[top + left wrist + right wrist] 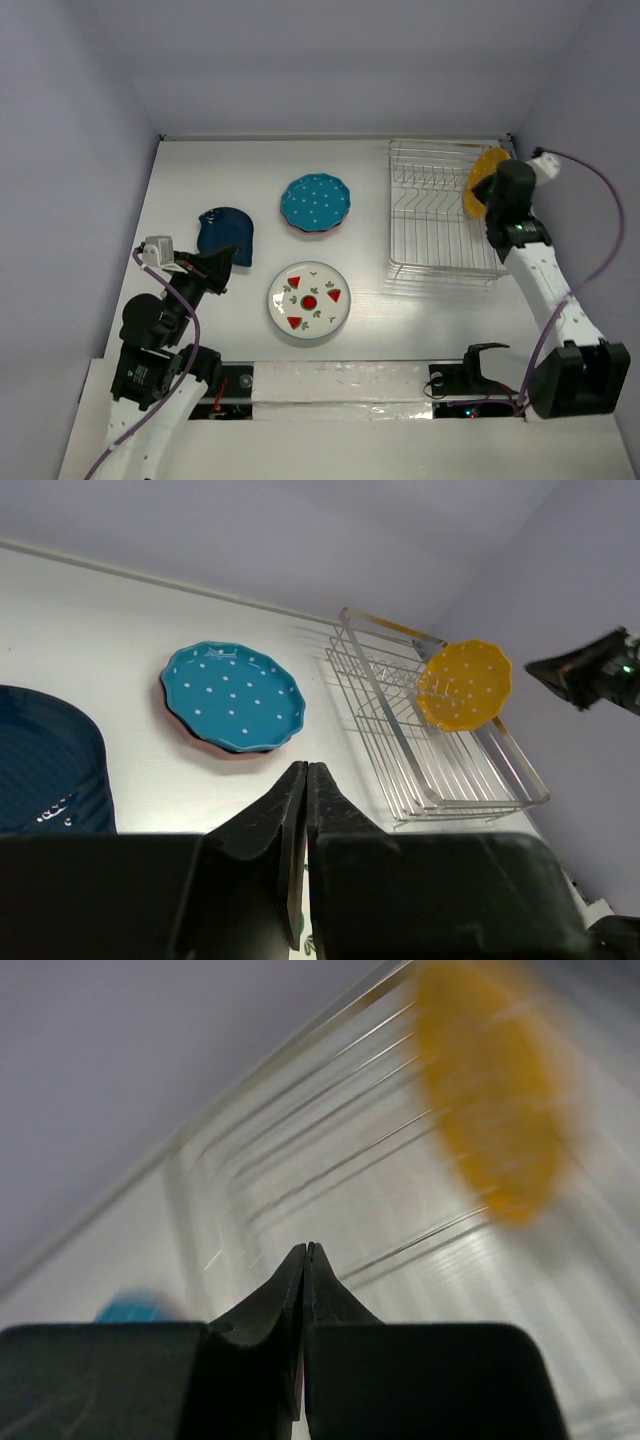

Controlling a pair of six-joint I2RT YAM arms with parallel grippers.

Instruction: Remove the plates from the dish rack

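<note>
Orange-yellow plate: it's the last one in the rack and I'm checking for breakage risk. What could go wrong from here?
1. The orange-yellow scalloped plate stands on edge at the far right corner of the silvery wire dish rack; the right gripper beside it is shut and empty, so a nudge might tip it out.
2. The right wrist view is blurred; a hasty grab could miss the rim.
</note>
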